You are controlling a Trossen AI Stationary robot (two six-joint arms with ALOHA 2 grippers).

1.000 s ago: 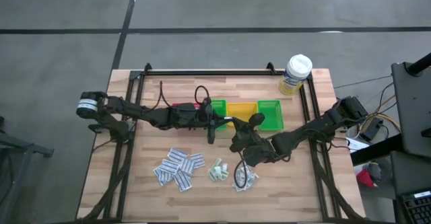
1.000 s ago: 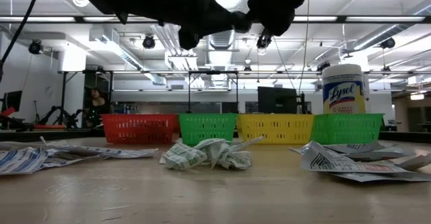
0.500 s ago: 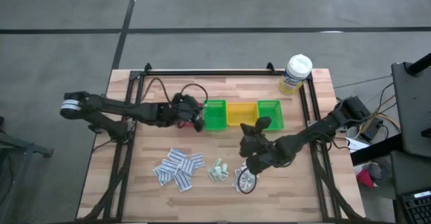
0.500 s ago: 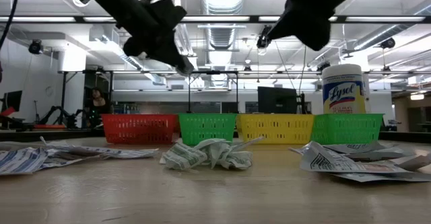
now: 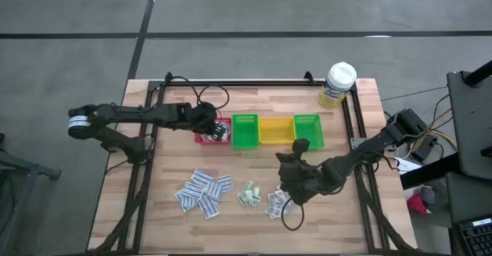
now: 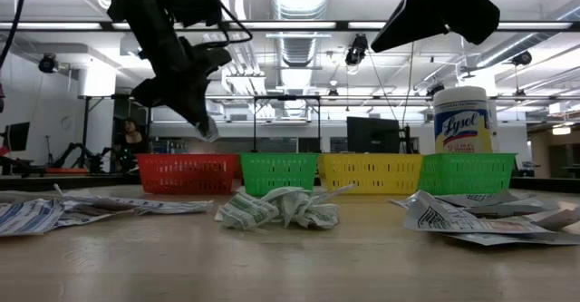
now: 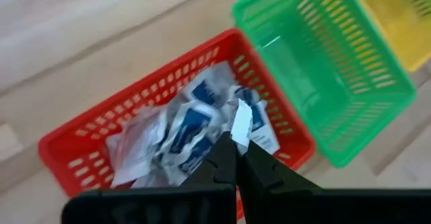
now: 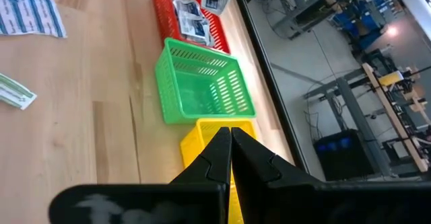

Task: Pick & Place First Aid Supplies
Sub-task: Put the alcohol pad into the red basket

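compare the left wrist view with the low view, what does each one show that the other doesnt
Of the two, only the left wrist view looks down into the red bin, showing white and blue packets piled inside, and shows the left gripper shut on a small white packet.

Of the two, only the low view shows the white-capped bottle, the second green bin at the row's end, the loose packets on the table, and the right gripper raised above it.

Both show the red, green and yellow bins side by side, and the left gripper over the red one.
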